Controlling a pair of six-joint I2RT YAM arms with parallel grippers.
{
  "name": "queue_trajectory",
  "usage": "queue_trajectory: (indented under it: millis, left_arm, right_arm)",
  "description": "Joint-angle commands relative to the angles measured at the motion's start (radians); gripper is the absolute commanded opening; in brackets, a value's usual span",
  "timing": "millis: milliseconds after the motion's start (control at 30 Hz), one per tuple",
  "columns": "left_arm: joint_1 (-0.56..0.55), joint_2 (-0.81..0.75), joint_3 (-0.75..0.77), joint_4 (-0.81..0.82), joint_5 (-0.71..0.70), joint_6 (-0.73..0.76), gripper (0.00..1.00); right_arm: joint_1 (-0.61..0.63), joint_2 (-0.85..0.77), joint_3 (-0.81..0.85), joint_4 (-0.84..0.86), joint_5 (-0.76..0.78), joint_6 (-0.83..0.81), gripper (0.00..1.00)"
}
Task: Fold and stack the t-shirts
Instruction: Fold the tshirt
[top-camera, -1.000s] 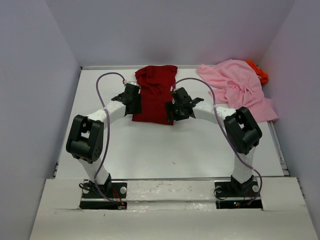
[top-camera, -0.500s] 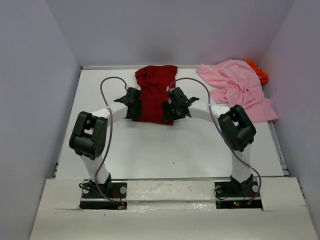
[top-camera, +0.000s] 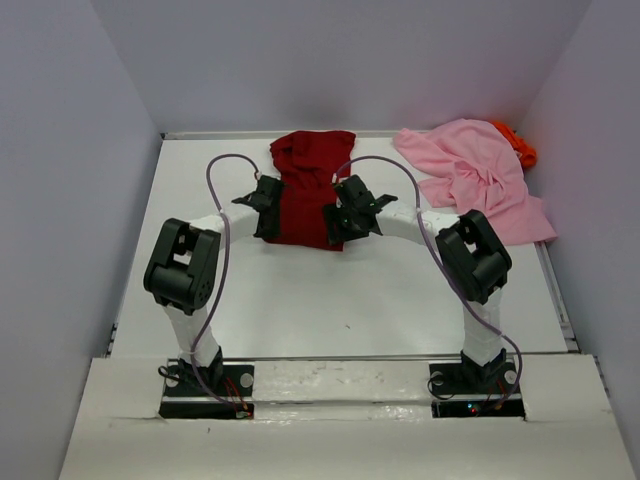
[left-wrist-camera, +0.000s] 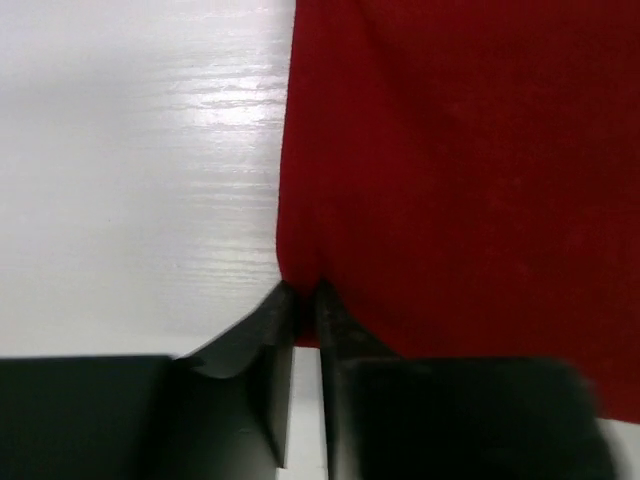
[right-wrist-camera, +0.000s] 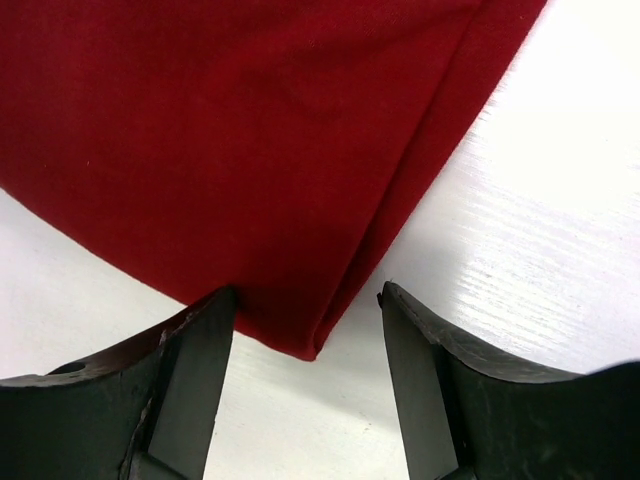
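Step in hand, as judged: crosswise fold of the dark red t-shirt, with the near hem to be carried toward the far end. The shirt is laid as a narrow lengthwise strip on the far half of the counter, near the middle, apparently folded in from the sides already.

Left to right:
- Left pincer is seen pressed nearly together on the near-left corner, with the cloth edge pinched between the tips.
- Right pincer is spread wide and straddles the near-right corner. The cloth lies between the fingers, and nothing is gripped there yet.
- Light pink t-shirt is left crumpled at far right, apart from the red one.
- Bright orange t-shirt is bunched behind the pink one in the far right corner and is mostly hidden.

Next move, as judged: the right pincer is to be closed on its corner, low enough that every layer is caught. Both corners are then to be lifted together and carried evenly away from the bases, so the hem is set down square. A skewed fold is to be expected from an uneven lift. Pink and orange are not yet folded, and no stack is begun.

Counter: white, with faint grain. Glare is noted in the left wrist view, and cloth is likely to be dragged easily across it.

Room: plain pale lilac-grey walls are seen on three sides, evenly lit.
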Motion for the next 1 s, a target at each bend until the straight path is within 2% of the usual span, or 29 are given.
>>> queue_trajectory:
  millis: [0, 33, 100, 133, 167, 200, 233, 267, 433, 500, 533, 733, 867, 967]
  left_arm:
    - [0.008, 0.045, 0.012, -0.04, 0.011, 0.021, 0.08]
    - [0.008, 0.045, 0.012, -0.04, 0.011, 0.02, 0.0]
    - [0.009, 0.046, 0.012, -0.04, 0.002, 0.018, 0.0]
    - [0.009, 0.045, 0.009, -0.04, -0.006, 0.02, 0.0]
    - [0.009, 0.048, 0.007, -0.04, -0.003, 0.021, 0.0]
    - [0.009, 0.049, 0.009, -0.041, 0.006, 0.023, 0.0]
    - [0.008, 0.051, 0.009, -0.042, 0.009, 0.023, 0.0]
    - [0.008, 0.052, 0.009, -0.043, 0.012, 0.023, 0.0]
    - [0.008, 0.046, 0.004, -0.045, 0.005, 0.023, 0.0]
    - [0.009, 0.049, 0.006, -0.046, 0.005, 0.024, 0.0]
    - [0.008, 0.049, 0.007, -0.048, 0.005, 0.024, 0.0]
    - [0.006, 0.051, 0.001, -0.055, 0.006, 0.02, 0.0]
    - [-0.02, 0.052, -0.005, -0.084, 0.02, 0.009, 0.0]
    - [-0.081, 0.049, -0.008, -0.121, -0.01, -0.02, 0.0]
  right_arm:
    - [0.01, -0.006, 0.015, 0.035, -0.002, 0.004, 0.61]
    - [0.01, -0.008, 0.013, 0.038, -0.002, 0.004, 0.61]
    - [0.01, -0.009, 0.008, 0.038, 0.001, 0.004, 0.52]
    - [0.01, -0.009, 0.007, 0.038, 0.003, 0.004, 0.42]
    - [0.01, -0.008, 0.005, 0.038, 0.004, 0.004, 0.36]
    - [0.01, -0.008, 0.005, 0.039, 0.004, 0.004, 0.21]
    - [0.01, -0.008, 0.005, 0.038, 0.004, 0.004, 0.13]
    - [0.01, -0.006, 0.004, 0.038, 0.007, 0.005, 0.02]
    - [0.01, -0.005, -0.004, 0.038, 0.021, 0.012, 0.0]
    - [0.01, -0.003, -0.004, 0.036, 0.009, 0.012, 0.03]
    - [0.01, -0.006, -0.01, 0.038, 0.009, 0.016, 0.0]
    - [0.01, -0.006, -0.036, 0.05, 0.026, 0.016, 0.0]
    - [0.01, -0.032, -0.094, 0.05, 0.061, 0.01, 0.0]
    - [0.01, -0.059, -0.151, 0.05, 0.081, 0.012, 0.0]
